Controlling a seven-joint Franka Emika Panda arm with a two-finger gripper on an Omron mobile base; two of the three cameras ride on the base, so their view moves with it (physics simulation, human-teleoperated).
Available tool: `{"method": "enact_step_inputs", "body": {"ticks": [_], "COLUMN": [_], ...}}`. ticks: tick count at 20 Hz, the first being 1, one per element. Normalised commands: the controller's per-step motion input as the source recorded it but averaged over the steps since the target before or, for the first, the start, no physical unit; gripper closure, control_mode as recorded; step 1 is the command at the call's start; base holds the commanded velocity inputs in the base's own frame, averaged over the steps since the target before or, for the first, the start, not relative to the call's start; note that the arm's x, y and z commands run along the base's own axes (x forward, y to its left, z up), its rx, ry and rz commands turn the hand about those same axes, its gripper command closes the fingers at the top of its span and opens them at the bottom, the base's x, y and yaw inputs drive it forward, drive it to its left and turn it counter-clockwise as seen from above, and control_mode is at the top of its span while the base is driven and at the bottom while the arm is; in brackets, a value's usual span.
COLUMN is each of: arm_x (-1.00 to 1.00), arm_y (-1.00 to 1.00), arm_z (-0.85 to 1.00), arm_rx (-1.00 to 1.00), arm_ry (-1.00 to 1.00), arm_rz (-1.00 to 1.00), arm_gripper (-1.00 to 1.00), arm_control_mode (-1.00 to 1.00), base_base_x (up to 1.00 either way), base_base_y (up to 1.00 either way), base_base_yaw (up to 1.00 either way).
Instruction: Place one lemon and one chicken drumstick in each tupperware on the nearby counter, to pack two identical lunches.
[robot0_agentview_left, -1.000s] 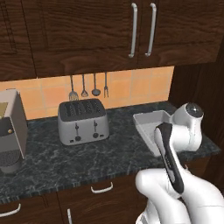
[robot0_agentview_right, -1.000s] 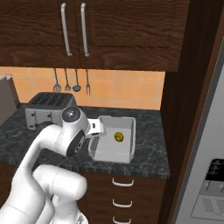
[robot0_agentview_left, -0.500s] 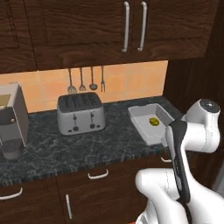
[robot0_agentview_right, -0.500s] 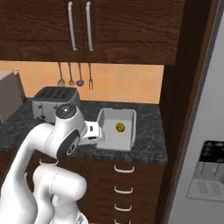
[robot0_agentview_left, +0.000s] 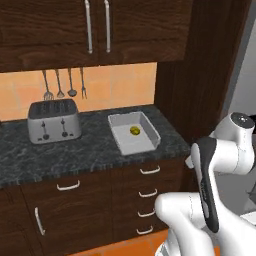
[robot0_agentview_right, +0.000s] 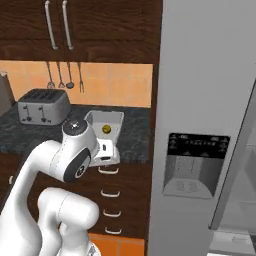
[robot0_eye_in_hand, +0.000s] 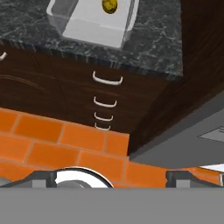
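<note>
The shallow light-grey rectangular tray sits near the right end of the black speckled stone surface, a small round yellow lemon inside it; it lacks its drumstick. Fetching one looks like the step: keep the arm tucked. The hand aims floorward, fingertips wide apart, gripping nothing. A silver toaster stands toward the left, utensils hang above, a grey fridge flanks the cabinets.

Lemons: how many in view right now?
1. The lemon lies inside the light-grey tray on the counter, right of the toaster. Any others may be out of frame.
</note>
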Motion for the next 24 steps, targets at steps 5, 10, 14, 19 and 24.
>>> {"method": "enact_step_inputs", "body": {"ticks": [5,10,14,19,24], "arm_x": [0.0,0.0,0.0,0.0,0.0], "arm_y": [0.0,0.0,0.0,0.0,0.0], "arm_z": [0.0,0.0,0.0,0.0,0.0], "arm_rx": [0.0,0.0,0.0,0.0,0.0], "arm_ry": [0.0,0.0,0.0,0.0,0.0], "arm_rz": [0.0,0.0,0.0,0.0,0.0], "arm_gripper": [-1.0,-1.0,-1.0,-1.0,-1.0], "arm_control_mode": [1.0,1.0,1.0,1.0,1.0], "base_base_x": [0.16,0.04,0.0,0.01,0.08], "base_base_y": [-1.0,-1.0,-0.96,-0.67,-0.49], "base_base_yaw": [0.29,0.25,0.1,0.01,0.0]}}
